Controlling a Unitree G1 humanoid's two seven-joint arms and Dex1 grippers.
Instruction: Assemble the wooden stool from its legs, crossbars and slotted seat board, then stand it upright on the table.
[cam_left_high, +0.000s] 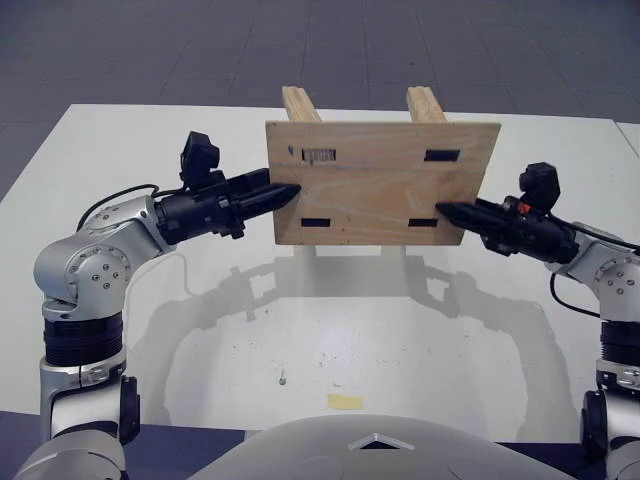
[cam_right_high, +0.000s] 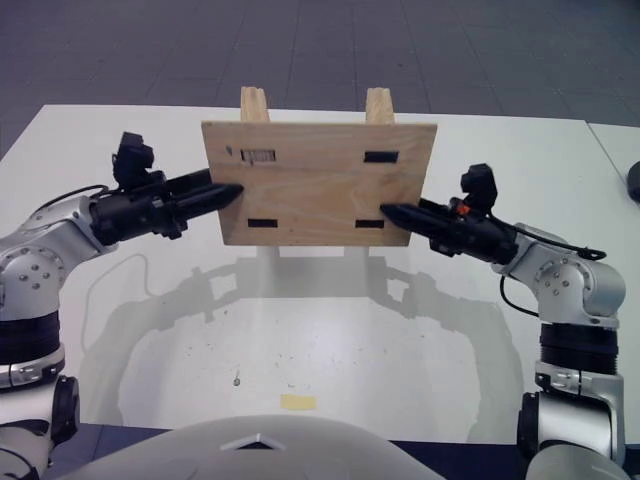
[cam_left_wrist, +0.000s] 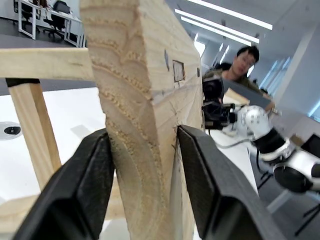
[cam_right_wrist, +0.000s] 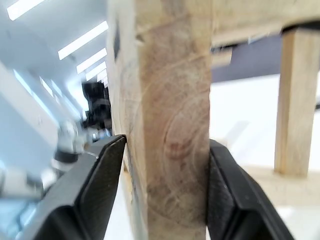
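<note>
Now, left side first: left gripper (cam_left_high: 288, 192) is clenched on the left side edge of the seat board (cam_left_high: 380, 185); in the wrist view its fingers (cam_left_wrist: 85, 190) press both faces of the wood. The stool sits over the middle of the table (cam_left_high: 120, 140), toward the far edge. The board stands on edge, its top face toward me. Four slots show and the upper-left looks filled. The lower edge is clear of the table. Two legs (cam_left_high: 300, 103) show above the board's top edge, their long axis running away from me toward the far edge. Right gripper (cam_left_high: 445, 212) is clamped on the right side edge, lower down than the left.

My read: both arms share the load, neither nearer. Standing the stool up means pitching it about the line between the grippers, legs swinging down.
</note>
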